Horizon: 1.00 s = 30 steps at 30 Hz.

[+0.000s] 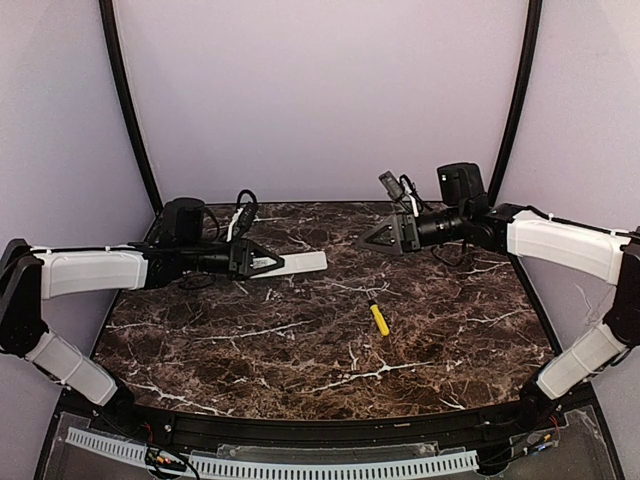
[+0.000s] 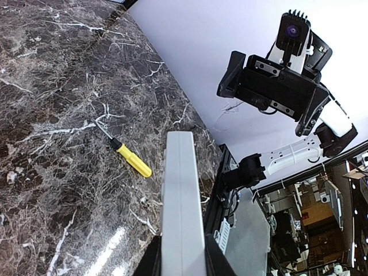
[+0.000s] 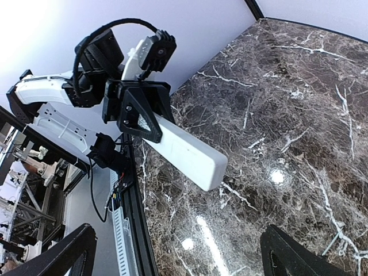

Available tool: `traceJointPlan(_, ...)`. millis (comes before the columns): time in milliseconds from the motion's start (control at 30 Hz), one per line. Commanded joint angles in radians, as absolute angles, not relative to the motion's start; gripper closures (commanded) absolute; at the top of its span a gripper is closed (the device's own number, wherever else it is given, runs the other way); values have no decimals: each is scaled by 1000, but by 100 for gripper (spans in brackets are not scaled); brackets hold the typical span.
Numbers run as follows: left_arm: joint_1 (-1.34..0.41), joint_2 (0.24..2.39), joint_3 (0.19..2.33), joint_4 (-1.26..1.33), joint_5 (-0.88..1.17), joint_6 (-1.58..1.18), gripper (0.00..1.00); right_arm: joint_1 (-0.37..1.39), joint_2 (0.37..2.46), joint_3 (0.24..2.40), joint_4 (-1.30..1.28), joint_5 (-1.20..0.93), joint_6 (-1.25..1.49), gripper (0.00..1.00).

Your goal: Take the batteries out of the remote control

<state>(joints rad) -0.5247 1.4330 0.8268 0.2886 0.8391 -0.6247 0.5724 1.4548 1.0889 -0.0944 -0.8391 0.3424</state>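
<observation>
White, smooth plastic forms the remote control, a slim rectangular bar with softly rounded edges. It is clamped at 1 end in the left gripper and held off the table, its free end pointing toward the right arm. The left gripper's 2 black triangular fingers close on the bar from 2 sides. Glossy dark-brown marble with thin white veins covers the table and catches bright glints of light. The right gripper hangs in the air, well apart from the bar and facing it. Its 2 matte black fingers are spread wide with nothing between them. On the marble between the 2 arms lies a short stick tool with a yellow cylindrical handle and a thin silver tip, touching neither gripper. Plain, smooth lilac walls close the back.
</observation>
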Motion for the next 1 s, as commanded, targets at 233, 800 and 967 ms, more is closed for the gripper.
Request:
traceJointPlan(233,-515,1499,832,484,932,-738,100,561,1519,1069,130,-1002,473,2)
traceJointPlan(800,-515,1597,828,765,994,-905,100,650,1680,1144,202,-919,603,9)
traceJointPlan(967,-516,1606,819,827,1017,-937,100,668,1710,1182,204,-924,603,14)
